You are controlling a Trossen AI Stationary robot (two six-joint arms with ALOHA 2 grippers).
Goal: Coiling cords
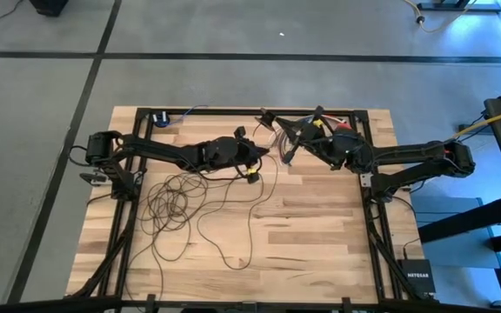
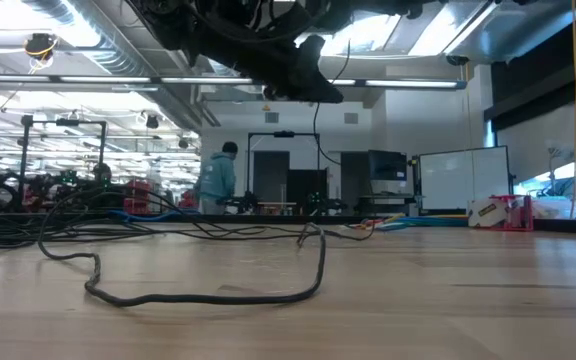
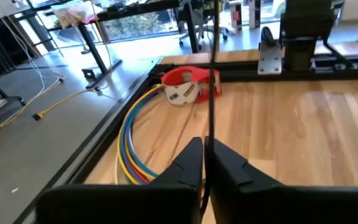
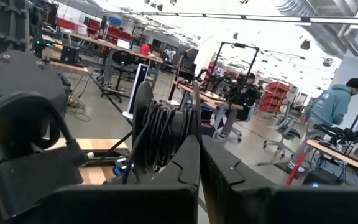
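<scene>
Near the far-middle of the table, the left gripper [image 3: 205, 163] is clamped on a single strand of the cords [image 1: 181, 202], which runs straight up between its fingers in the left wrist view. Just beside it, the right gripper [image 4: 199, 163] is pinched shut on the rim of a spool wound with the same cord — a hold that looks meant to keep the spool steady while the left one feeds more onto it. From above, both arms meet tip to tip over the wood, and most of the cord lies loose in tangled loops on the near-left of the table [image 1: 320, 235], with one long tail trailing toward the near edge; much is not yet coiled. The low view adds what the overhead cannot: both grippers hang well above the surface, and the slack snakes flat across the boards. The left wrist view shows a red tape dispenser [image 3: 188, 86] and coloured wires [image 3: 132, 140] at the table's edge — apart from the cord. A person [image 2: 215, 180] stands in the room beyond.
</scene>
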